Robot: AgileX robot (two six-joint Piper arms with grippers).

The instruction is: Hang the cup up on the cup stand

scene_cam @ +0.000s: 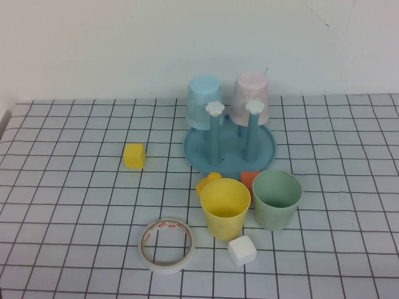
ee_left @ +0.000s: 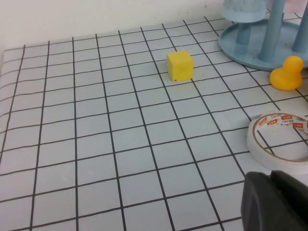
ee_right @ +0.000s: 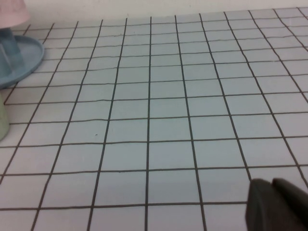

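The pale pink cup (scene_cam: 252, 96) hangs upside down on a back peg of the blue cup stand (scene_cam: 265, 149); its rim also shows in the right wrist view (ee_right: 12, 12). Neither arm appears in the high view. My left gripper (ee_left: 270, 177) is shut and empty, well above the table near the tape roll (ee_left: 279, 143). Far to the right of the cup stand (ee_right: 26, 55), my right gripper (ee_right: 272, 185) is also shut, hovering over bare grid with nothing in it.
A light blue cup (scene_cam: 206, 99) hangs on the other back peg. In front of the stand are a yellow cup (scene_cam: 225, 207), a green cup (scene_cam: 277, 198), a yellow duck (scene_cam: 209, 182), an orange block (scene_cam: 249, 179) and a white cube (scene_cam: 242, 250); to the left of the stand is a yellow cube (scene_cam: 134, 155).
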